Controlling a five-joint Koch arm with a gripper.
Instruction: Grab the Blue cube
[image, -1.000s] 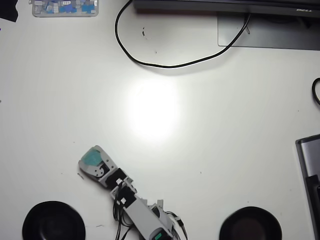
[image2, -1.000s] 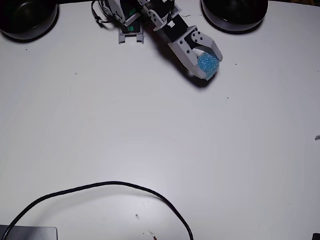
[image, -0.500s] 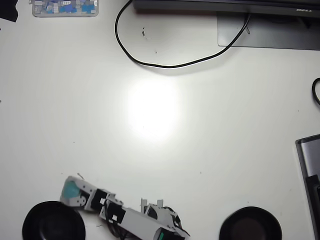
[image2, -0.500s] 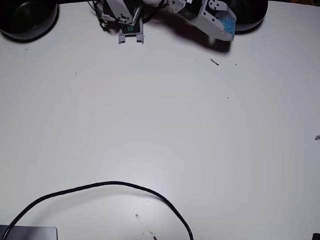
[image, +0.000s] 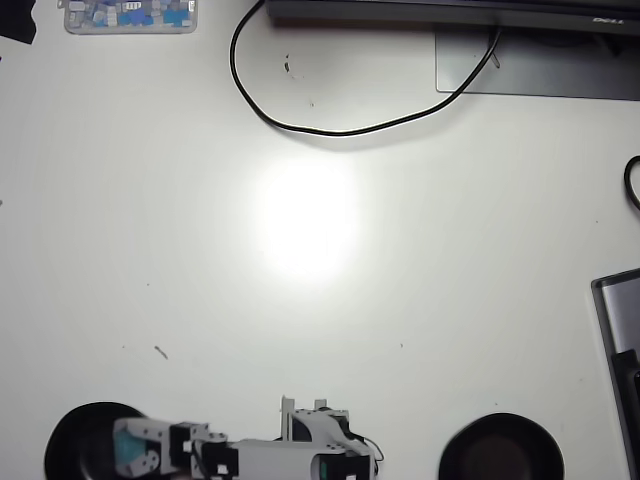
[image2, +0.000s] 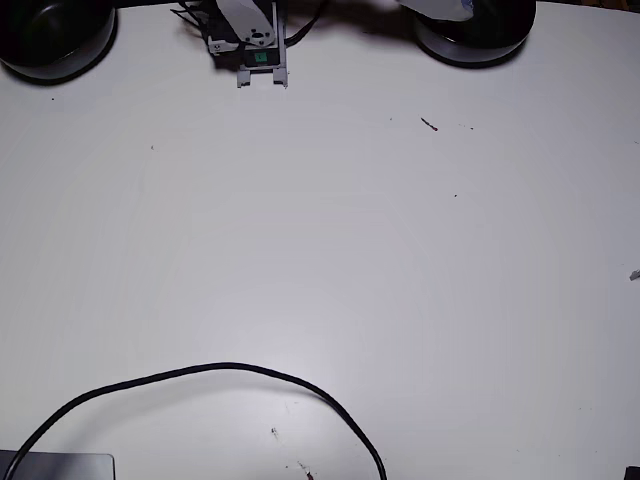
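Overhead, the gripper (image: 127, 447) holds the Blue cube (image: 127, 449) over a black bowl (image: 75, 432), fingers pinching it; the fixed view crops the gripper almost entirely.

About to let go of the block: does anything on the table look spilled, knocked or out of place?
Nothing stands out. The claw holds the Blue cube over the black bowl; the other bowl sits upright, and the black cable lies loose, far off.
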